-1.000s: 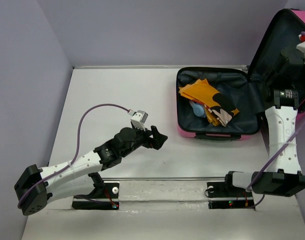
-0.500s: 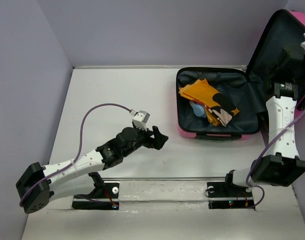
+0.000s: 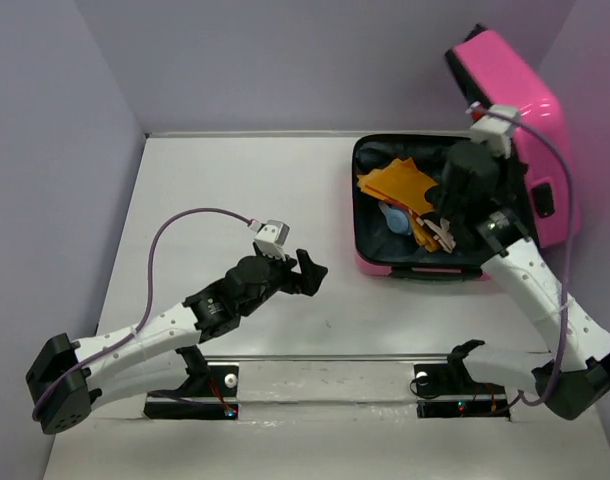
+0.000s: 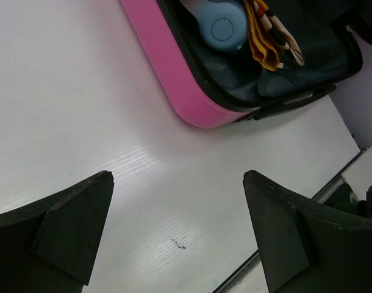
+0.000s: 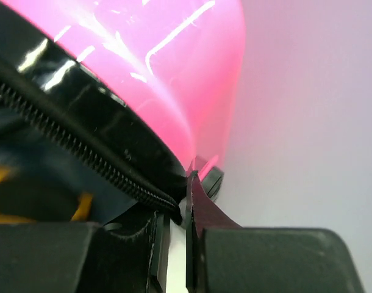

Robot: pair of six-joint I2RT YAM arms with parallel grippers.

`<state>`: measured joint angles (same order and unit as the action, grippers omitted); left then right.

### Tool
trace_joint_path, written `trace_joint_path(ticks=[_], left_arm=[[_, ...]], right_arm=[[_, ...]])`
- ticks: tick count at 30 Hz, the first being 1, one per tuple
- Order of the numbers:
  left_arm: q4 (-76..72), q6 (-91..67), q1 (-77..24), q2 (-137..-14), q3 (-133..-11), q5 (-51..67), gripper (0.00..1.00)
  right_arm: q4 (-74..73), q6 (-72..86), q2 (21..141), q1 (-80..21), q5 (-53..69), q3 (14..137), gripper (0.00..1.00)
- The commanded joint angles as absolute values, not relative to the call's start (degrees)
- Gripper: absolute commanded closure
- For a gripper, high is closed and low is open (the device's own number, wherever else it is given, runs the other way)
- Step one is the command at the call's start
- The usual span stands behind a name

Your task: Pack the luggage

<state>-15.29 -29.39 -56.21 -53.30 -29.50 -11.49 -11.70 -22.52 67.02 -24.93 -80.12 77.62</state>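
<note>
Luggage [image 3: 515,110]: you had one, hot pink, its base lying open on the table [image 3: 235,190], its lid tilted up over the base with the pink shell facing upward.
Inside the luggage: one orange folded cloth [image 3: 395,182], one pale blue round item [image 4: 222,27], and one striped piece [image 3: 443,232] touching the cloth.
Right gripper [image 5: 178,210]: one; your fingers were nearly together, pinched on the black zipper band [image 5: 82,146] at the edge of the luggage lid.
Left gripper [image 4: 177,178]: one; your fingers stood wide apart, held nothing, and hovered above the table near the luggage's near left corner.
Arms: two; your right one reached over the luggage's near right corner, and your left one stopped short of the luggage.
Glare: white lines on the luggage shell in the right wrist view.
</note>
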Motion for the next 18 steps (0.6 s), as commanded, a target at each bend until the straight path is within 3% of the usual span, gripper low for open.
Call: trace_joint_path(ticks=[1, 2, 3, 4, 5, 6, 7, 8, 9, 14, 18], left_arm=[[-12.4, -27.9, -56.4, -48.0, -32.1, -21.8, 0.01], [-11.0, -28.6, -56.3, -46.3, -32.3, -24.0, 0.01], [-10.2, -29.0, -56.3, -45.6, -32.7, -25.1, 0.01], [-9.2, -29.4, -56.2, -44.8, -33.7, -26.1, 0.01], [-7.6, -29.7, -56.0, -43.4, -34.2, -28.2, 0.01], [-6.9, -29.7, -56.0, -42.6, -35.0, -28.9, 0.01], [-5.9, -29.8, -55.9, -41.7, -35.3, -29.7, 0.01], [-5.4, -29.9, -55.6, -41.4, -35.8, -30.6, 0.01], [-5.0, -30.1, -55.1, -41.3, -36.3, -31.5, 0.01], [-6.9, -31.7, -50.1, -45.4, -36.7, -27.3, 0.01], [-13.2, -33.7, -43.3, -47.7, -35.6, -16.4, 0.01]], right_arm=[[-9.3, -16.1, 69.7, -46.5, -88.6, 69.8, 0.93], [-2.7, -18.3, 72.8, -52.8, -90.6, 67.4, 0.91], [4.4, -22.5, 74.5, -55.5, -94.2, 65.9, 0.69], [12.7, -34.3, 76.0, -57.8, -94.6, 64.4, 0.54], [35.3, -41.7, 78.2, -61.7, -94.3, 60.9, 0.34], [53.8, -66.5, 79.6, -63.3, -93.9, 58.6, 0.27], [76.0, -81.2, 82.2, -64.4, -94.1, 57.3, 0.21], [95.0, -92.3, 85.7, -65.0, -94.9, 58.3, 0.19], [98.3, -96.8, 90.0, -66.9, -95.0, 61.8, 0.12], [98.4, -100.5, 96.9, -67.9, -91.2, 72.8, 0.12], [98.4, -104.2, 99.1, -60.9, -86.1, 82.5, 0.13]])
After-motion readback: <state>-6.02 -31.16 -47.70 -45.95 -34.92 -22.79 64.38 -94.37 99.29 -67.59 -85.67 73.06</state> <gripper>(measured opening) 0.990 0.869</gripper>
